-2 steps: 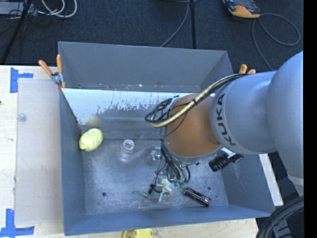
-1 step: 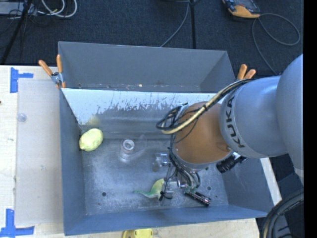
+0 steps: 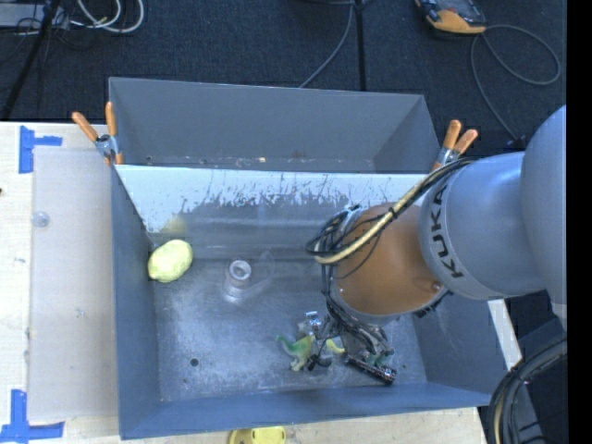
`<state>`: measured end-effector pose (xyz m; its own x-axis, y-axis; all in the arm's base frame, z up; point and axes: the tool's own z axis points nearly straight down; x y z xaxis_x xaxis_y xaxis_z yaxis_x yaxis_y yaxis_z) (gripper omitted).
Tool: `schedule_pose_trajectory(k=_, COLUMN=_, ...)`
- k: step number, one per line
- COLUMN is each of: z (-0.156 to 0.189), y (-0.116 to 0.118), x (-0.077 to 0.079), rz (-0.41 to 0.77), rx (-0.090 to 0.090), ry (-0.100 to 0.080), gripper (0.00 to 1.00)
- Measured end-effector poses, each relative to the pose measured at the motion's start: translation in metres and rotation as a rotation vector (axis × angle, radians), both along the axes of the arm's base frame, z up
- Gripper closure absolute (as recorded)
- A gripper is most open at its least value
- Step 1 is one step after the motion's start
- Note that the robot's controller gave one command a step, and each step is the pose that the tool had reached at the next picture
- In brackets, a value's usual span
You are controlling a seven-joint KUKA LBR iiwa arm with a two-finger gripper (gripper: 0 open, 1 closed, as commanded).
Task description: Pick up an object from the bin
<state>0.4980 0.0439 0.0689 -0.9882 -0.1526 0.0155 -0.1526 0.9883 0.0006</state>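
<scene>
My gripper [image 3: 326, 337] is down low near the bin's front wall, right of the middle, under the orange wrist cover. A small green, leafy-looking toy [image 3: 299, 348] lies on the floor right at its left side, touching or nearly touching it. Just to the gripper's right, close to the front wall, lies a dark, slim thing with a red tip [image 3: 376, 368]. Whether anything is held cannot be made out.
A yellow-green, lemon-like ball [image 3: 170, 260] rests by the left wall. A small clear plastic cup [image 3: 239, 280] stands on the floor left of the middle. The arm and its cables cover the bin's right part.
</scene>
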Motion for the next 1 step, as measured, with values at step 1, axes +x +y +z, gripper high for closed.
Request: schedule_pose_trajectory(k=1, z=0.0, y=-0.0003, x=0.0, rz=-0.001, rx=0.0, ry=0.0, gripper=1.0)
